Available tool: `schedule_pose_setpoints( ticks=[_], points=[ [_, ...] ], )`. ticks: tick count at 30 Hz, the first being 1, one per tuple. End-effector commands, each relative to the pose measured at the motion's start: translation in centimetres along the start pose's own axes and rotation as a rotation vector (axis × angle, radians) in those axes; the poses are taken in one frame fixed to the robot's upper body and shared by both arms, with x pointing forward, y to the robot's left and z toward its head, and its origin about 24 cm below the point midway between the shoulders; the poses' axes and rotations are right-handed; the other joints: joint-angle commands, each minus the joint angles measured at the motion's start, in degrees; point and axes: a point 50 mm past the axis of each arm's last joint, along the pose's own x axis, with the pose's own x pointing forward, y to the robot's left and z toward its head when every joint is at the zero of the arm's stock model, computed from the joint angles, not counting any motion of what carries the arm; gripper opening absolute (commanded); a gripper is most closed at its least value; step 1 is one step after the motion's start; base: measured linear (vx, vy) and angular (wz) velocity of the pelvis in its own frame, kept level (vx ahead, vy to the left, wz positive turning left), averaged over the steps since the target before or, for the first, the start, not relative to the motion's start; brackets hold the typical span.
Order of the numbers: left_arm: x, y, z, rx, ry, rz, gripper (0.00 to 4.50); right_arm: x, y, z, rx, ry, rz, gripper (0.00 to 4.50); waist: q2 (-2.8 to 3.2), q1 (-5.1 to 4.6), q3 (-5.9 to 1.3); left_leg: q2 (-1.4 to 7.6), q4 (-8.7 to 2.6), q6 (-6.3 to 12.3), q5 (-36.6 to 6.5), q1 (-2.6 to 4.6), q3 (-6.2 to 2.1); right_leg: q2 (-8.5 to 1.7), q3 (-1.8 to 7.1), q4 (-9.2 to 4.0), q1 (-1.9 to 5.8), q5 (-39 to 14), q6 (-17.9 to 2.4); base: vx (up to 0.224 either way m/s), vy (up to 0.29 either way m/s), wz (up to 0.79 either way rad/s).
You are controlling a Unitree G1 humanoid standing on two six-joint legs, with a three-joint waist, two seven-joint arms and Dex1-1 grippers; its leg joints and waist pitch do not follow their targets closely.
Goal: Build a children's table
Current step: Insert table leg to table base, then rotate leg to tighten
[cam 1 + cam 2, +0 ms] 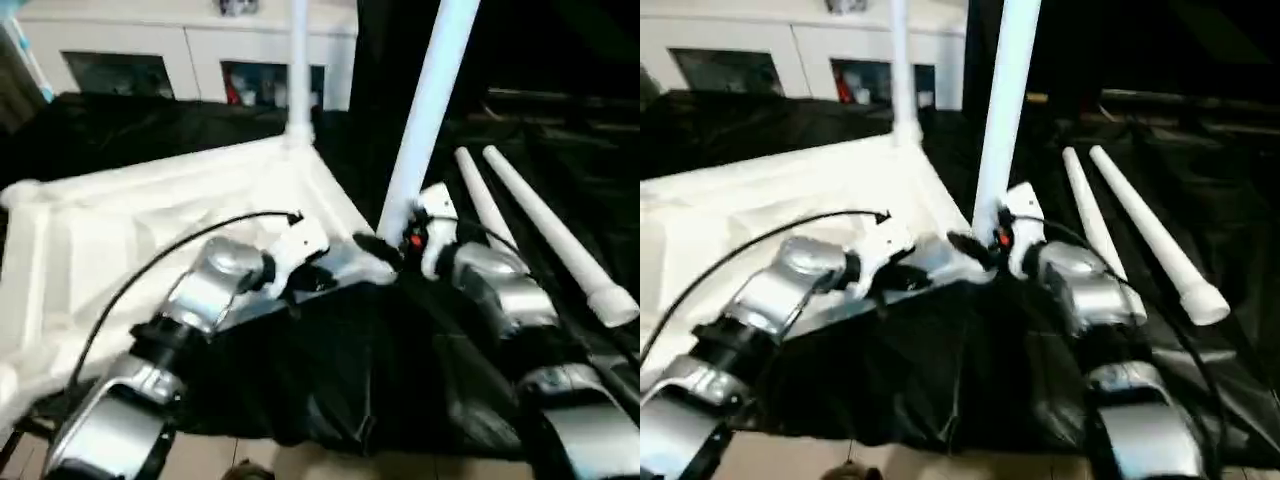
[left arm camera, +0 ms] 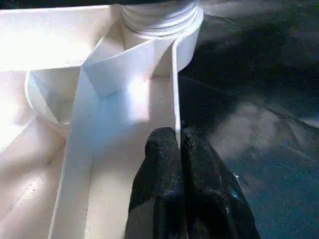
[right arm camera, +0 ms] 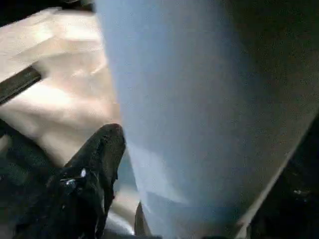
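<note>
The children's table top (image 1: 120, 230) lies upside down on black cloth, ribbed underside up. One white leg (image 1: 298, 70) stands upright in the far corner socket. A second leg (image 1: 425, 110) stands in the near right corner socket (image 2: 159, 20). My left gripper (image 2: 178, 144) is shut on the thin rim wall of the top, just short of that socket. My right gripper (image 1: 395, 245) sits low against the base of the near leg (image 3: 199, 99). Two loose legs (image 1: 550, 230) (image 1: 485, 205) lie side by side on the cloth to the right.
A white cabinet with glass doors (image 1: 190, 50) stands along the back. Black cloth (image 1: 400, 370) covers the work surface and hangs over its near edge, where pale floor (image 1: 300, 460) shows below. My silver forearms reach in from both bottom corners.
</note>
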Motion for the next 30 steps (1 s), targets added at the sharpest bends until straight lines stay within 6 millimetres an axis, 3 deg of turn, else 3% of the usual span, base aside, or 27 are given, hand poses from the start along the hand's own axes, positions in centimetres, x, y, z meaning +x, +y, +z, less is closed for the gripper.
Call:
schedule_pose_setpoints(
  ticks=[1,3,8,14,19,21,25,30],
  points=[
    [0.3,-1.0,2.1,0.088,-0.093,-0.113,0.0,0.0,1.1,-0.4,-0.018,0.049,0.119,3.44,0.23,0.35,-4.1,4.02,-2.97,5.13,-6.59,0.91,-1.19,-5.25,3.59,-2.89,3.42,0.21,-15.0,0.0,0.0,0.0],
    [0.0,-1.0,1.9,0.091,-0.093,-0.15,0.0,-0.8,1.2,-0.6,-0.033,0.075,0.174,3.44,0.47,0.5,-4.12,4.13,-2.98,4.73,-6.91,0.88,-1.24,-5.36,3.63,-2.81,3.3,-0.41,-14.99,0.0,0.0,0.0],
    [-0.6,-1.1,1.2,0.117,-0.071,-0.222,0.0,-2.4,1.9,-1.0,-0.068,0.148,0.306,3.44,0.36,1.48,-3.99,4.08,-2.92,4.31,-7.96,0.86,-1.24,-5.35,3.69,-3.18,3.19,-3.6,-13.86,0.0,0.0,0.0],
    [-1.0,-0.7,0.5,0.137,-0.031,-0.238,0.0,-3.3,2.7,-1.7,-0.104,0.239,0.385,3.44,0.54,1.6,-3.75,4.14,-3.18,2.24,-11.73,1.08,-1.41,-5.44,3.75,-3.76,2.91,-9.13,-12.9,0.0,0.0,0.0],
    [-1.1,-0.6,0.4,0.142,-0.028,-0.245,0.0,-3.4,3.2,-1.8,-0.103,0.251,0.403,3.07,0.52,1.59,-3.85,4.15,-3.2,1.77,-11.66,1.17,-1.48,-5.43,3.8,-3.7,2.94,-9.19,-12.63,0.0,0.0,0.0],
    [-1.1,-0.5,0.3,0.146,-0.025,-0.247,0.0,-3.4,3.5,-1.9,-0.096,0.254,0.416,2.71,0.53,1.61,-3.92,4.15,-3.15,2.09,-11.0,1.05,-1.51,-5.41,3.76,-3.54,3.04,-7.75,-12.75,0.0,0.0,0.0],
    [-1.0,-0.4,0.2,0.142,-0.022,-0.244,0.0,-3.4,3.9,-2.2,-0.09,0.257,0.425,2.53,0.48,1.71,-3.97,4.11,-3.06,2.31,-10.5,0.97,-1.47,-5.51,3.76,-3.44,3.07,-7.02,-13.0,0.0,0.0,0.0],
    [-0.8,-0.6,0.1,0.127,-0.03,-0.243,0.0,-3.4,4.3,-2.8,-0.049,0.255,0.424,2.43,0.47,1.81,-3.87,4.24,-3.21,1.89,-11.66,1.24,-1.49,-5.54,3.77,-3.69,2.9,-9.76,-12.5,0.0,0.0,0.0]
  ],
)
